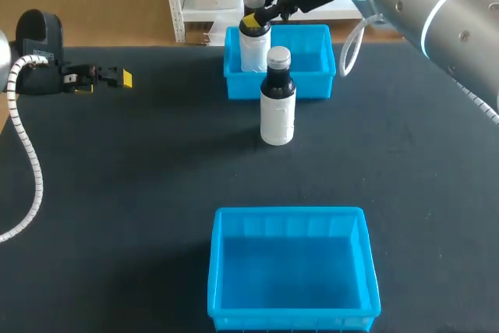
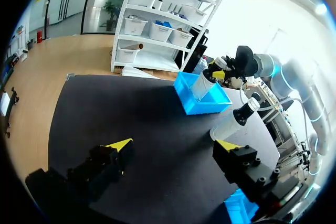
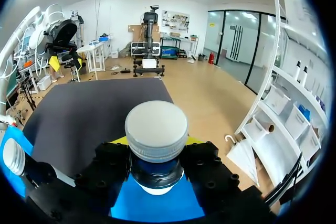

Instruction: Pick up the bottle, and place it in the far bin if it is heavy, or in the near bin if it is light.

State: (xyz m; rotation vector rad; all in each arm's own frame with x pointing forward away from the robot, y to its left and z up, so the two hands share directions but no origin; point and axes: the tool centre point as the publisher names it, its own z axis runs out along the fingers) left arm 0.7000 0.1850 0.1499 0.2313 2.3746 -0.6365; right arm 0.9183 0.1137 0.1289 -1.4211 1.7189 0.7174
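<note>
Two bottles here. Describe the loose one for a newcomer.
Start at the blue plastic far bin. Just before it a dark bottle with white label and grey cap stands alone on the black table; its twin is in the right hand.

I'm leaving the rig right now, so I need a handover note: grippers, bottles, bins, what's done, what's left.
Right gripper: shut on the held bottle, upright inside the far bin, not yet released.
Left gripper: open, holding nothing, at the table's left side.
Second bottle: standing on the table in front of the far bin.
Near bin: no bottle in it.
Left: release, then probably sort the second bottle.
</note>
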